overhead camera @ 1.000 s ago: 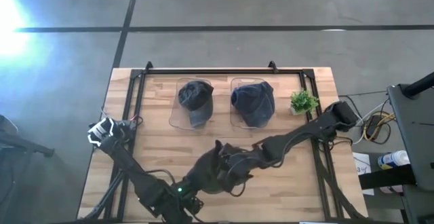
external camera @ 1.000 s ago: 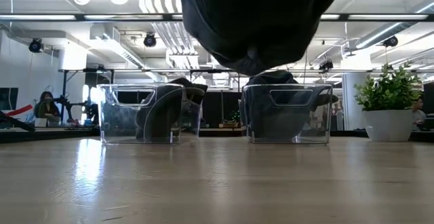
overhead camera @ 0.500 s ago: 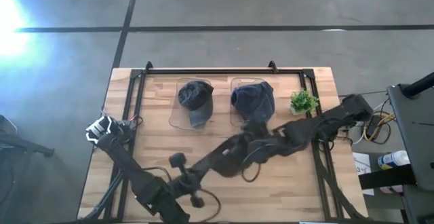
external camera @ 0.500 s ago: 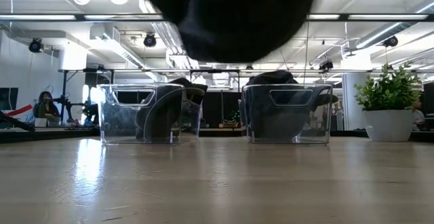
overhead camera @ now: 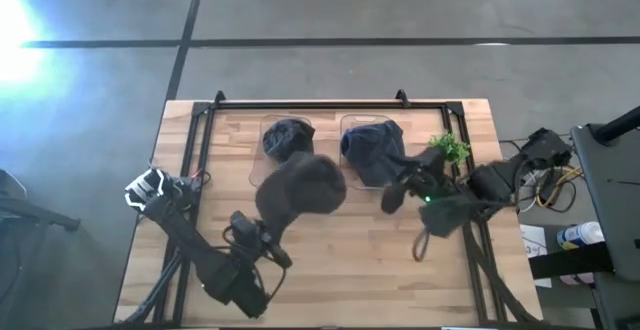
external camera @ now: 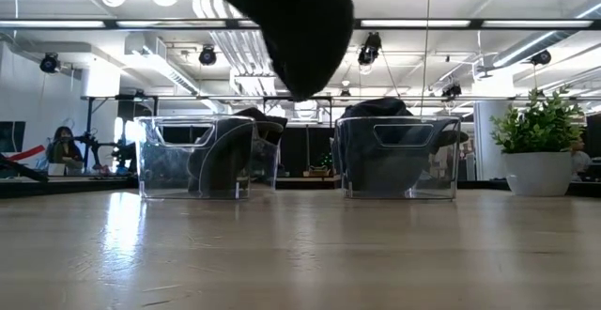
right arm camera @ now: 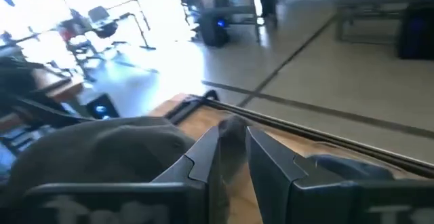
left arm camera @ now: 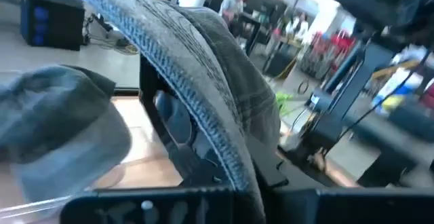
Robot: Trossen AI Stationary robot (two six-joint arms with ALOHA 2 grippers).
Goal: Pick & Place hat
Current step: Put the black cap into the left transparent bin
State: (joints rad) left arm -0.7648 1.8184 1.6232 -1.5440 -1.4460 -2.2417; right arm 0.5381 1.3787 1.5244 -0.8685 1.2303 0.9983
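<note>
A dark grey hat [overhead camera: 300, 187] is up in the air next to the left clear bin [overhead camera: 262, 175]; in the low view its lowest part [external camera: 299, 38] hangs well above the wood. My left gripper [overhead camera: 272, 232] reaches up under the hat from the near-left side and is shut on it. My right gripper [overhead camera: 391, 198] stands apart from the hat, in front of the right clear bin [overhead camera: 345, 175]. Its fingers [right arm camera: 203, 159] are open by a narrow gap [right arm camera: 232, 146]. Each bin has another dark hat lying in it. My left gripper holds the grey hat by its stitched edge [left arm camera: 203, 125], which runs down between the fingers in the left wrist view. The hat itself hides the fingertips. The fingers come from the table's near side, slanting up toward the far edge. The hat is lifted clear of the table.
The two clear bins stand side by side near the far edge, the left one [external camera: 197, 160] and the right one [external camera: 399, 158]. A small potted plant [overhead camera: 447, 148] stands to the right of them. A dark rail frame [overhead camera: 300, 103] runs round the tabletop. Bare wood lies toward the near edge.
My left gripper has carried the hat from the middle of the table toward the far edge and the left, up beside the left bin. My right arm, which reached to the hat a second ago, has drawn back toward the right edge, away from the hat.
</note>
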